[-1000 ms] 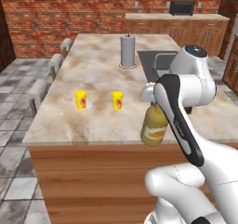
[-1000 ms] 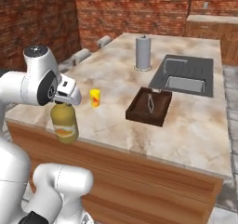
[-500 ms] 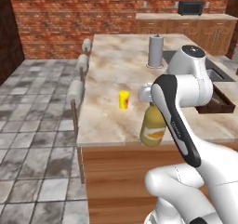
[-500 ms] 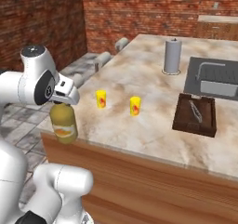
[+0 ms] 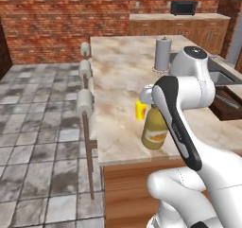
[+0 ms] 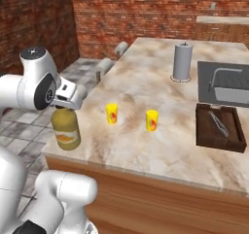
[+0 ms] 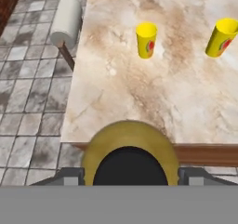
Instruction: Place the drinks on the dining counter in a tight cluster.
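A fat amber-yellow juice bottle (image 5: 154, 130) (image 6: 65, 131) with a black cap hangs upright from my gripper (image 5: 150, 98) (image 6: 68, 104), which is shut on its neck. It is at the near left corner of the dining counter (image 5: 118, 71) (image 6: 146, 73), a beige marbled top on a wood base. The hand view looks straight down on the bottle (image 7: 130, 146), with the counter's (image 7: 116, 93) front edge just under it. I cannot tell whether the bottle touches the top.
Two yellow cups (image 6: 112, 113) (image 6: 151, 120) (image 7: 146, 40) (image 7: 222, 37) stand just beyond the bottle. Farther back are a grey paper-towel roll (image 5: 162, 54) (image 6: 182, 62) and an inset sink (image 6: 228, 85); a dark wooden tray (image 6: 219, 128) is off to the right, about level with the cups. Stools (image 5: 86, 104) (image 7: 67, 21) line the counter's left side.
The base has driven, so the whole scene has shifted and the counter's left corner has come near. The bottle stays in the gripper, unchanged.
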